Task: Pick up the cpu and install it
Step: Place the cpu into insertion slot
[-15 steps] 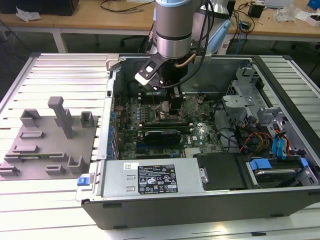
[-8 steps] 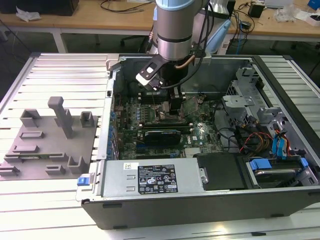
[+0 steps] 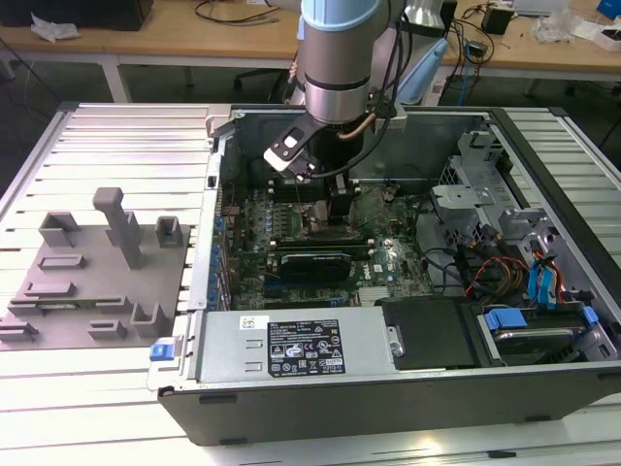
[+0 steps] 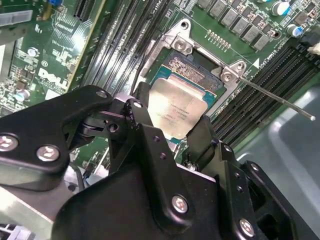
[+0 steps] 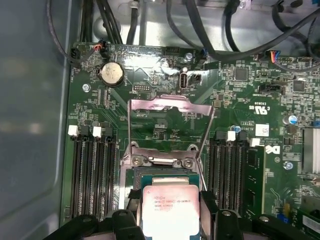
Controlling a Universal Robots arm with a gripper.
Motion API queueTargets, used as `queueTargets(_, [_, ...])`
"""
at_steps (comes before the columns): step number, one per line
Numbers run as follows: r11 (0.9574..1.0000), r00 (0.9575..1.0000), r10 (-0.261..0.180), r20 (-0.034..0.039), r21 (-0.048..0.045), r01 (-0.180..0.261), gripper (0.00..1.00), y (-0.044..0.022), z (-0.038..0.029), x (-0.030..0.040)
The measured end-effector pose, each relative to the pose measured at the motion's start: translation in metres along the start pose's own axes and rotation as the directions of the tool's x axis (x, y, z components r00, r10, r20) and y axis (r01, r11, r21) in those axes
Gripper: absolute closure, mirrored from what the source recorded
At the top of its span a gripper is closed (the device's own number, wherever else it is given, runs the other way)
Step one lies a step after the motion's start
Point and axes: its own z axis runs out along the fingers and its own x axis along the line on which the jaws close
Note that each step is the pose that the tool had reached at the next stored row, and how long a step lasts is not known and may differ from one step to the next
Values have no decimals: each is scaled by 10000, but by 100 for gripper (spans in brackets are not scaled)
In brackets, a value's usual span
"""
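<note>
The cpu (image 4: 172, 111), a flat square chip with a silver-grey metal top, sits between my gripper's (image 4: 170, 125) black fingers (image 4: 139, 117), which press on two opposite edges. It hangs slightly tilted just over the open socket (image 4: 192, 65) on the green motherboard. In the first wrist view the cpu (image 5: 170, 206) lies over the socket frame (image 5: 160, 161), with the gripper (image 5: 172, 222) around it and the load plate (image 5: 167, 105) swung up behind. In the exterior view the gripper (image 3: 340, 209) reaches down into the open computer case (image 3: 388, 398).
Memory slots (image 5: 92, 170) flank the socket on both sides. A thin latch lever (image 4: 280, 100) sticks out beside it. Cables (image 5: 200, 25) run along the case wall. A grey fixture plate with blocks (image 3: 97, 282) lies on the exterior view's left; the power supply (image 3: 291, 349) sits at the case front.
</note>
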Motion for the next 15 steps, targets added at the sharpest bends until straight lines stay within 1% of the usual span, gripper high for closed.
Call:
queueTargets(3, [10000, 10000, -1, 1, 2, 1, 45, 0, 19, 16])
queueTargets(5, [10000, 10000, -2, 1, 2, 2, 45, 0, 29, 38])
queueTargets(6, [10000, 10000, 2, 3, 2, -2, 45, -2, 44, 45])
queueTargets(9, [10000, 10000, 39, 79, 47, -39, 45, -7, 98, 60])
queueTargets(15, [10000, 10000, 42, 85, 50, -43, 45, -12, 140, 70])
